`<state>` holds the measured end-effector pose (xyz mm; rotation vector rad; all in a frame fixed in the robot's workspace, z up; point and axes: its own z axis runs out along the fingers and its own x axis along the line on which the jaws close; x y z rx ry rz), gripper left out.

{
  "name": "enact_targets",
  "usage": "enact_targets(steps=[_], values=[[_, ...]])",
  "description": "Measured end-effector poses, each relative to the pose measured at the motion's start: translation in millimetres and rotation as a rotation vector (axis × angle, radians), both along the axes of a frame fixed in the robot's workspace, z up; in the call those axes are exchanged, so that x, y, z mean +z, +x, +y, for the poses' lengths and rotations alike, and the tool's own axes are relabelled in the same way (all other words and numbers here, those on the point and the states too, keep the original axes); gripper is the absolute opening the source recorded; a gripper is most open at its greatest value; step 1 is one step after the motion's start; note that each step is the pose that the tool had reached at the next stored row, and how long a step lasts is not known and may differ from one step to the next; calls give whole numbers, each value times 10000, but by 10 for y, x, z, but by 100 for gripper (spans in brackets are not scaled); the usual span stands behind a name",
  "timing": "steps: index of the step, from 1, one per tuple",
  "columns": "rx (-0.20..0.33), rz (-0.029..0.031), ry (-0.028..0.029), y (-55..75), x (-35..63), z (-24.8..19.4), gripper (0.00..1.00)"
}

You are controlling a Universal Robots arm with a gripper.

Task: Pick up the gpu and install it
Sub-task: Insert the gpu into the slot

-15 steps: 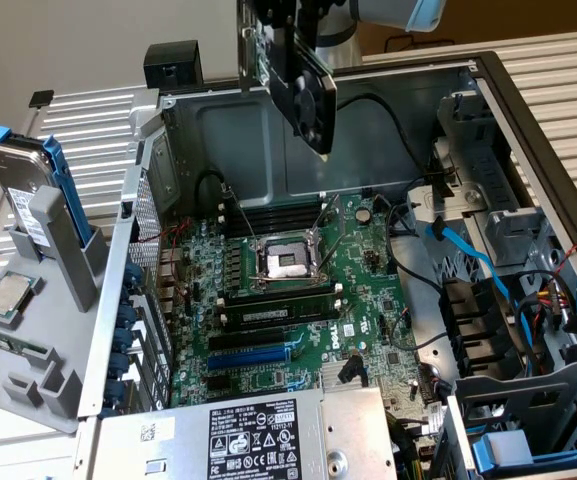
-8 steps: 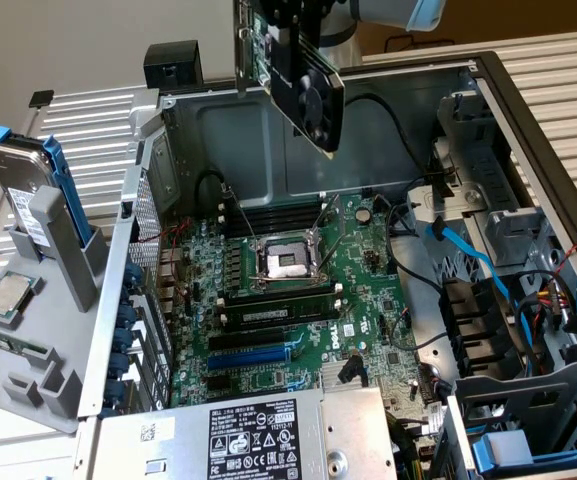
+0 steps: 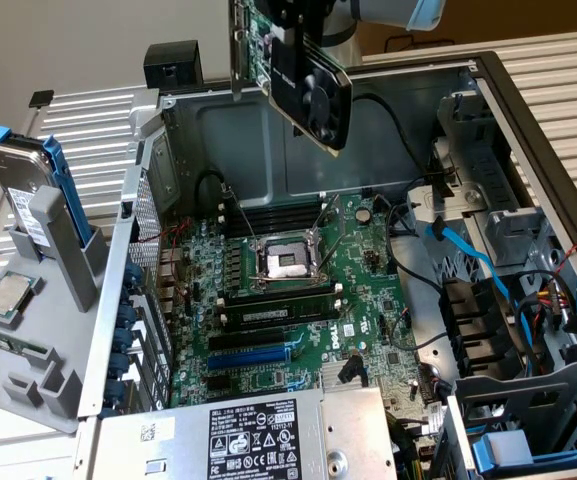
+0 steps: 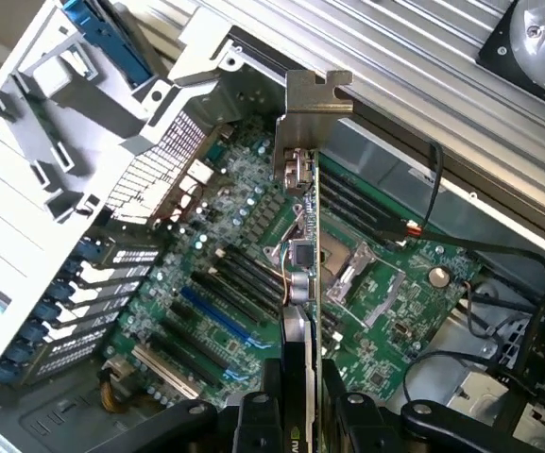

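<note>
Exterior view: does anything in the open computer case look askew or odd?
The green circuit-board card with black cooler shroud hangs tilted above the large green motherboard, clamped in the gripper, not in any slot. Nothing looks damaged.

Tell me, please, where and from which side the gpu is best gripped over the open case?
Grip the upper edge away from the silver bracket, pinching the flat board and shroud faces from above, as the gripper does now: the thin gpu hangs on edge, leaving bracket and lower edge free.
</note>
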<state>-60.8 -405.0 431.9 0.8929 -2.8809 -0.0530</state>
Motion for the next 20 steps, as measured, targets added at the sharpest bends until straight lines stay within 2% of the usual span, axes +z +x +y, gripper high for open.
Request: enact_targets(steps=[6,8,10,14,15,16,17,20], values=[[786,31,93,18,0,0,27],[1096,33,146,19,0,1,27],[1365,26,273,21,0,0,27],[1736,-3,767,21,0,0,27],[1849,-8,875,21,0,0,27],[1977,-9,955,21,0,0,27],[2129,-8,1014,20,0,0,27],[2658,11,1084,20,-1,0,27]])
